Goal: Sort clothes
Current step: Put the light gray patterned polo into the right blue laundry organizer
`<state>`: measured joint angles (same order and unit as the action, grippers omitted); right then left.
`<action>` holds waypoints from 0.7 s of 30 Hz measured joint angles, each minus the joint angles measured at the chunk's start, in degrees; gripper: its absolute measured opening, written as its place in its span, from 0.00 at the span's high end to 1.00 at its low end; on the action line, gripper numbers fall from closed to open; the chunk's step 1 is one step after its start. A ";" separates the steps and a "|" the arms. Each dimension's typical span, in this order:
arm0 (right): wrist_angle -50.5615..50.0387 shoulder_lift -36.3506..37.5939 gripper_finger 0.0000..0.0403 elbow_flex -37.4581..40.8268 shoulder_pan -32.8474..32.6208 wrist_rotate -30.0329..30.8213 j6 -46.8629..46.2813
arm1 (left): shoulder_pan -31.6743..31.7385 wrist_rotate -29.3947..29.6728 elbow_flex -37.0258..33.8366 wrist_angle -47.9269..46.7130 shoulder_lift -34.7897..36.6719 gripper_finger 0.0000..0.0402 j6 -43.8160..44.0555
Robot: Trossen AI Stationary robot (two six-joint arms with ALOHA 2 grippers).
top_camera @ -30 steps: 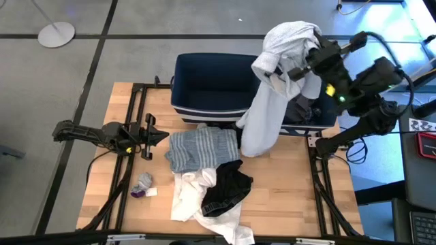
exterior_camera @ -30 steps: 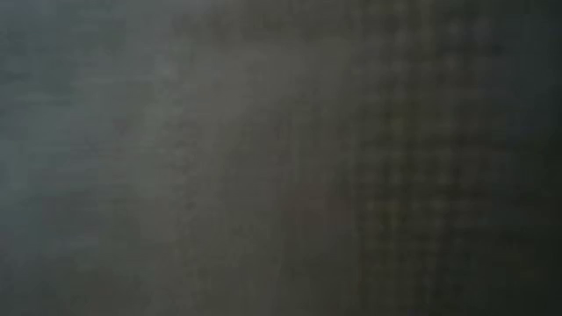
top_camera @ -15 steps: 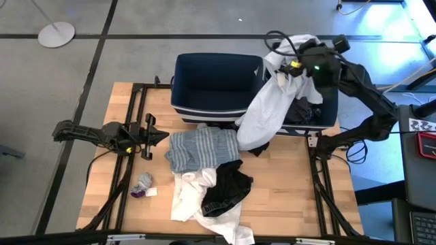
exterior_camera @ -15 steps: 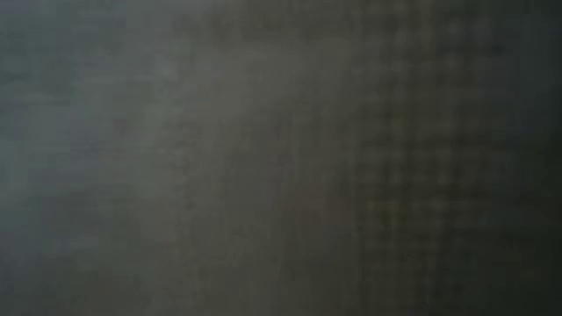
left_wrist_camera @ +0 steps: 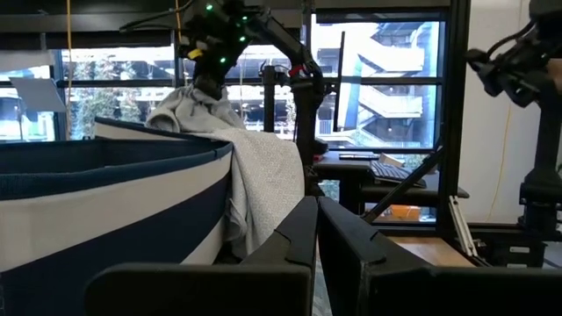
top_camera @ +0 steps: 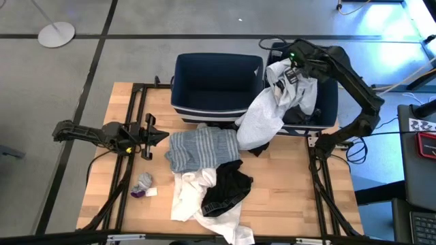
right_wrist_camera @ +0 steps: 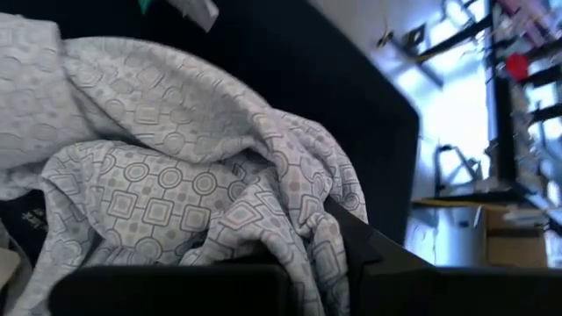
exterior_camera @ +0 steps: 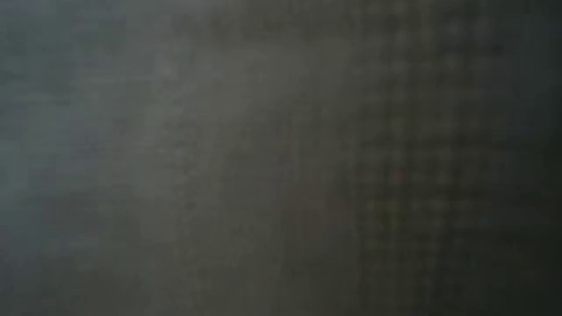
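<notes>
Clothes-wise, from above you see the right gripper (top_camera: 294, 68) clamping a white patterned garment (top_camera: 269, 116) draped over the right navy fabric bin's (top_camera: 327, 112) rim, the left gripper (top_camera: 151, 134) closed beside the grey striped top (top_camera: 201, 148); low view dark; wrist views show that garment's cloth.

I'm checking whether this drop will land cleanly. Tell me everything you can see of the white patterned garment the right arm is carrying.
The white patterned garment is soft, light fabric printed with small grey squares and circles. The right gripper is shut on its bunched upper end above the right bin. The rest drapes over that bin's front rim, its tail reaching the table beside the grey striped top.
</notes>
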<state>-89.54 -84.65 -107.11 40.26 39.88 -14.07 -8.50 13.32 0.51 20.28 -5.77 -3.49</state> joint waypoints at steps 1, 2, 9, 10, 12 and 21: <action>-0.18 -0.64 0.92 0.00 0.37 -1.02 -0.32 | -0.01 0.00 -0.01 -0.05 0.01 0.99 0.00; -0.34 -1.26 0.92 0.00 0.50 -2.09 -0.48 | -0.01 0.00 0.00 -0.15 0.01 0.99 0.02; -0.41 -4.58 0.87 0.00 0.74 -3.38 -0.69 | -0.01 0.00 -0.02 -0.37 0.01 0.99 0.19; -0.42 -4.91 0.85 0.00 0.75 -3.33 -0.91 | -0.01 0.00 -0.01 -0.38 0.01 0.99 0.34; -0.44 -5.36 0.79 0.00 0.75 -3.02 -1.22 | -0.01 0.00 0.00 -0.37 0.00 0.99 0.42; -0.50 -5.60 0.45 0.00 0.73 -1.34 -2.15 | 0.00 0.00 -0.02 -0.43 0.01 0.99 0.87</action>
<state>-90.04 -90.26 -107.11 41.00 38.54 -16.23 -8.50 13.32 0.49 19.86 -5.76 -2.61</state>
